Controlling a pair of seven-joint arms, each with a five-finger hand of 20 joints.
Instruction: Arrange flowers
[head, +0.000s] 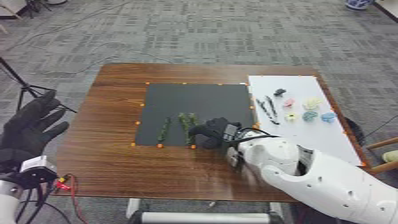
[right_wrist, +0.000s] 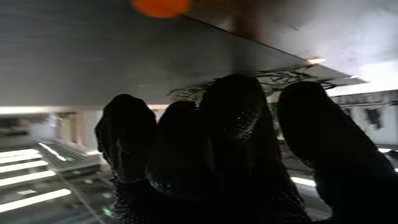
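Note:
My right hand (head: 210, 133) is low over the lower right part of the black mat (head: 160, 100), beside the green stems (head: 185, 121); another green stem (head: 165, 129) lies farther left. In the right wrist view my right hand (right_wrist: 226, 135) has curled fingers, with greenery (right_wrist: 188, 93) beyond the fingertips. My left hand (head: 31, 127) is open off the table's left side. On the white board (head: 311, 142) lie dark stems (head: 267, 109), a pink flower (head: 289, 102), a pale yellow flower (head: 311, 103), a teal flower (head: 309, 116), a blue flower (head: 328, 117) and a small yellow flower (head: 290, 116).
Orange markers (head: 161, 146) line the mat's edges on the brown table (head: 115, 170). A dark item (head: 280, 92) lies near the board's upper part. A black tripod (head: 27, 87) stands beyond the table's left edge, and a chair (head: 384, 155) is at the right.

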